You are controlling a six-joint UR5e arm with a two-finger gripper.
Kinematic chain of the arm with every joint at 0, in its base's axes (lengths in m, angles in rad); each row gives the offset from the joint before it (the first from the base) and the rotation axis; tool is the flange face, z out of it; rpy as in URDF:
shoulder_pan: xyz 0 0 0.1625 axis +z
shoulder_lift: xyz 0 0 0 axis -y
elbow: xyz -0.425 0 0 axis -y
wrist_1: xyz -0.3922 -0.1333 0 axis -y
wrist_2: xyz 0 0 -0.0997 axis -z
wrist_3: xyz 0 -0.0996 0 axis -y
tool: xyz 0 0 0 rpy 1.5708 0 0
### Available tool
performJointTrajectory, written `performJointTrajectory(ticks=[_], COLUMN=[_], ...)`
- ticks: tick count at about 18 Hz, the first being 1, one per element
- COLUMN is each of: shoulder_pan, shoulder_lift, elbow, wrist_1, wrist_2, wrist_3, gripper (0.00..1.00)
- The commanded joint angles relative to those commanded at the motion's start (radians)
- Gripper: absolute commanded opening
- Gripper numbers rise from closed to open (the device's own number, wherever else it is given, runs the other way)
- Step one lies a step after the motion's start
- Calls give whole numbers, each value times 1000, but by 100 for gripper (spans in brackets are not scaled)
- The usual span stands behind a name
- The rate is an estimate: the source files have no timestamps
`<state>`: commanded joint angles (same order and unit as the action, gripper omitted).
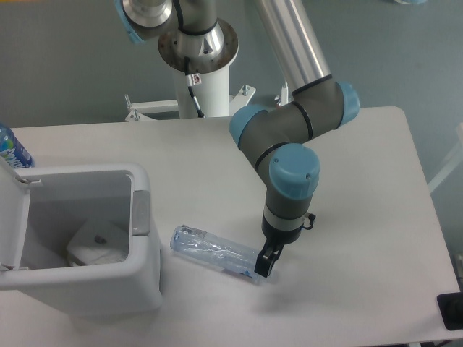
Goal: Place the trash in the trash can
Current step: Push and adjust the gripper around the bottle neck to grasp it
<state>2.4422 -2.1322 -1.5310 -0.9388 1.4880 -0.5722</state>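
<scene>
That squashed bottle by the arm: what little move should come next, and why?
Probably close the jaws and lift. The gripper sits at the right end of the crushed bottle, which lies flat on the table. Whether it already grips is unclear. The trash can stands open to the left.

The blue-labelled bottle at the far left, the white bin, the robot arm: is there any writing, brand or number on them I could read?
No text can be read anywhere in this view.
Blue-labelled bottle: white marks on the label, too blurred and cut off by the edge to read.
Trash can: no lettering visible.
Crushed bottle: no label visible.
Arm and gripper: no readable markings.
</scene>
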Motion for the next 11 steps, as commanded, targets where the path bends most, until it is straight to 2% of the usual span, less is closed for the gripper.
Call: performJointTrajectory(ticks=[3, 11], shoulder_pan=[-28, -43], shoulder_lift=[-37, -54], elbow=[14, -5], wrist_1=[0, 5], wrist_2=[3, 5], wrist_3=[3, 8], gripper=[100, 100])
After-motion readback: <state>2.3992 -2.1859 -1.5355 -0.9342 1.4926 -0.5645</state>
